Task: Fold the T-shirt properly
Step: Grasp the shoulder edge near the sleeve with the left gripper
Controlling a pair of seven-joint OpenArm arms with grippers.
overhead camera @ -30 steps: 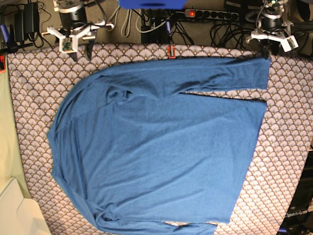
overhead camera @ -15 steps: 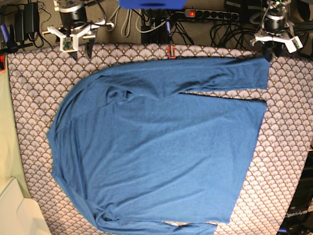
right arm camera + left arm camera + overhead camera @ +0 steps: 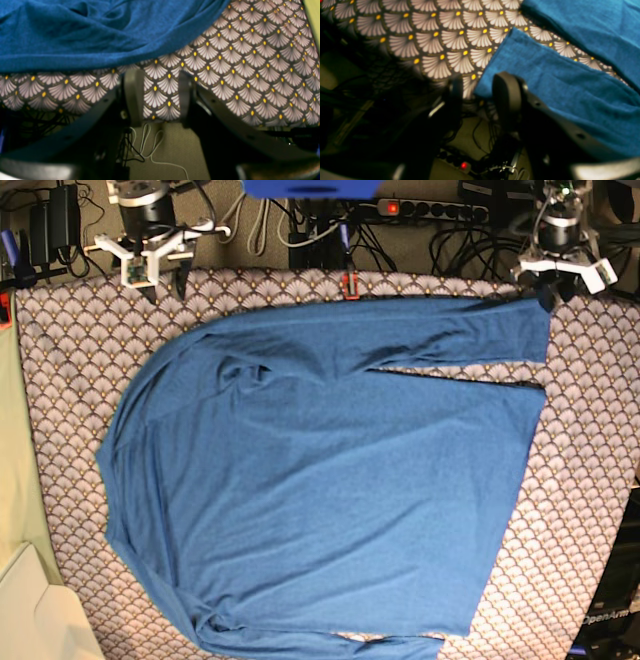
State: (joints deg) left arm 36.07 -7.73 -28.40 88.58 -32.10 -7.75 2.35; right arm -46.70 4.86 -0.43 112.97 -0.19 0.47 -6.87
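The blue T-shirt (image 3: 330,480) lies spread flat on the scallop-patterned cloth (image 3: 70,350), one long sleeve (image 3: 450,330) stretched along the far edge toward the right. My left gripper (image 3: 553,288) hovers at that sleeve's cuff corner. In the left wrist view the left gripper (image 3: 481,80) is open, the cuff corner (image 3: 495,65) lying just beyond its dark fingers (image 3: 507,95). My right gripper (image 3: 165,280) stands at the far left edge, apart from the shirt. It is open (image 3: 158,73) over bare patterned cloth, with the shirt's edge (image 3: 100,60) a little ahead.
A power strip (image 3: 430,210) with a red light and tangled cables lie behind the table's far edge. A red clip (image 3: 350,284) sits on that edge. A pale green surface (image 3: 15,460) and a cream box (image 3: 40,620) border the left side.
The left arm's wrist has shifted slightly right and turned above the sleeve cuff. The shirt and the right arm have not moved.
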